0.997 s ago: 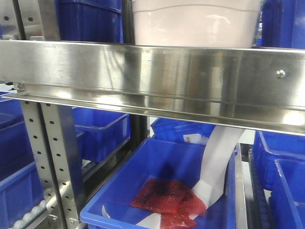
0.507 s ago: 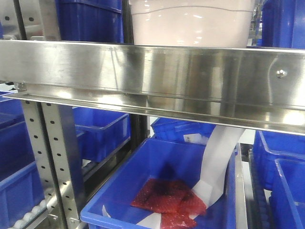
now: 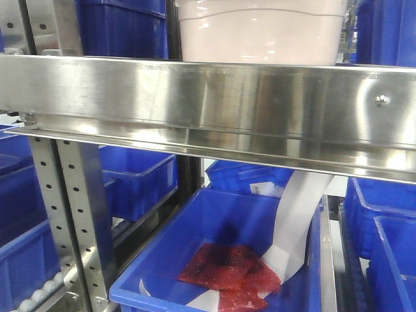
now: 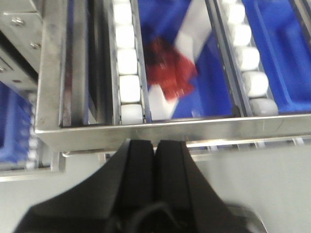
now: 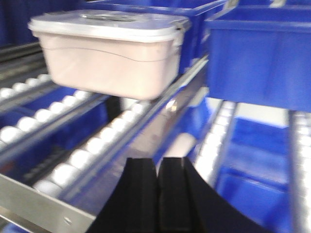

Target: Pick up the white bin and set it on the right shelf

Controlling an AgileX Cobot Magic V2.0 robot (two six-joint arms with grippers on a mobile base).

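Observation:
The white bin [image 3: 260, 32] stands on the right shelf [image 3: 208, 97], just behind its shiny front rail. The right wrist view shows the white bin [image 5: 109, 53] with its lid on, resting upright on the white rollers. My right gripper [image 5: 158, 162] is shut and empty, low in front of the shelf and apart from the bin. My left gripper [image 4: 155, 143] is also shut with nothing in it, just outside the steel front rail [image 4: 170, 128] of a lower level.
Blue bins [image 5: 257, 53] crowd the shelf to the right of and behind the white bin. Below the rail, an open blue bin [image 3: 240, 260] holds red packets [image 3: 227, 270] and a white strip. A perforated upright post [image 3: 71, 214] stands at the left.
The white bin looks slightly narrower behind the rail than a second ago, as if it slid a little farther back. The rack and the lower blue bins have not moved.

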